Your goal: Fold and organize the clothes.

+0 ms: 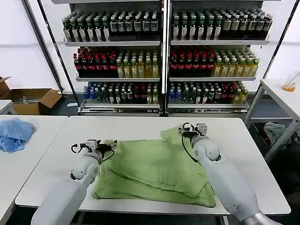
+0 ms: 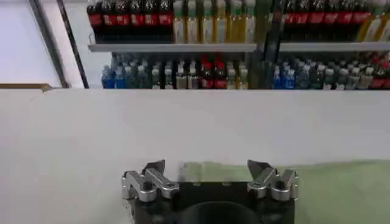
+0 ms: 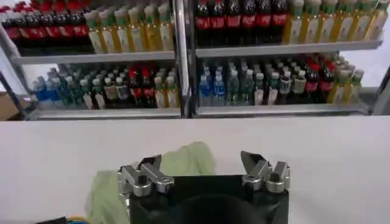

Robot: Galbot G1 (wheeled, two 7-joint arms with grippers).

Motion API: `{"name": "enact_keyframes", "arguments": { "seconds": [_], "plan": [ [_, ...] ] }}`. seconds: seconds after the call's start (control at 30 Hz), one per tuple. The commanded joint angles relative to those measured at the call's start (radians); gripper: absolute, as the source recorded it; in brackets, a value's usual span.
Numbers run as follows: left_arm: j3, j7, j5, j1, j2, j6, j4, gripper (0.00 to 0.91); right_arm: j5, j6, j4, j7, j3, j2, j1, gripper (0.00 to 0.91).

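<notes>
Now: green shirt spread on the desk, both grippers open

Behind everything, shelves of bottles [image 1: 161, 56] span the top of the head view. Below them the white desk [image 1: 140, 126] fills the middle, with the light green shirt [image 1: 154, 171] lying flat at lower centre. Over at the left edge, a blue cloth [image 1: 14, 133] sits on a neighbouring table. The left gripper [image 1: 108, 144] hovers at the shirt's upper-left corner, jaws apart and holding nothing. The right gripper [image 1: 183, 130] hangs over the upper-right corner, likewise spread and empty.
</notes>
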Motion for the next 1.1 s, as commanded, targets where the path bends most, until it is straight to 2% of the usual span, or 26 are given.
{"name": "enact_keyframes", "arguments": {
  "seconds": [0.03, 0.07, 0.1, 0.13, 0.17, 0.2, 0.23, 0.27, 0.3, 0.73, 1.1],
  "plan": [
    [0.045, -0.012, 0.009, -0.049, -0.014, 0.022, 0.079, 0.907, 0.010, -0.005, -0.208, 0.004, -0.025, 0.065, 0.086, 0.907],
    [0.045, -0.007, 0.001, -0.046, -0.012, 0.025, 0.073, 0.826, 0.010, -0.005, -0.218, 0.005, -0.026, 0.069, 0.086, 0.907],
    [0.046, -0.001, -0.002, -0.045, -0.010, 0.028, 0.072, 0.574, 0.010, -0.005, -0.219, 0.005, -0.027, 0.069, 0.086, 0.907],
    [0.046, 0.004, -0.006, -0.040, -0.009, 0.028, 0.066, 0.453, 0.010, -0.005, -0.228, 0.003, -0.027, 0.072, 0.085, 0.907],
    [0.046, 0.007, -0.008, -0.038, -0.008, 0.027, 0.064, 0.151, 0.011, -0.005, -0.231, 0.000, -0.028, 0.073, 0.082, 0.907],
    [0.046, 0.010, -0.009, -0.037, -0.008, 0.026, 0.063, 0.091, 0.011, -0.005, -0.231, -0.001, -0.028, 0.073, 0.080, 0.907],
    [0.044, 0.014, -0.012, -0.034, -0.008, 0.025, 0.060, 0.030, 0.024, -0.005, -0.227, -0.002, -0.027, 0.072, 0.073, 0.443],
    [0.043, 0.016, -0.016, -0.032, -0.008, 0.024, 0.059, 0.020, 0.041, -0.005, -0.221, 0.002, -0.029, 0.070, 0.067, 0.202],
    [0.042, 0.017, -0.017, -0.031, -0.008, 0.023, 0.058, 0.020, 0.047, -0.005, -0.216, 0.003, -0.031, 0.069, 0.064, 0.000],
    [0.004, 0.065, -0.059, 0.020, 0.012, -0.031, -0.004, 0.030, 0.049, 0.000, -0.105, -0.027, -0.038, 0.036, 0.014, 0.000],
    [-0.034, 0.085, -0.089, 0.077, 0.043, -0.165, -0.094, 0.020, -0.022, 0.105, 0.051, -0.057, -0.019, -0.006, -0.056, 0.000]
  ]
}}
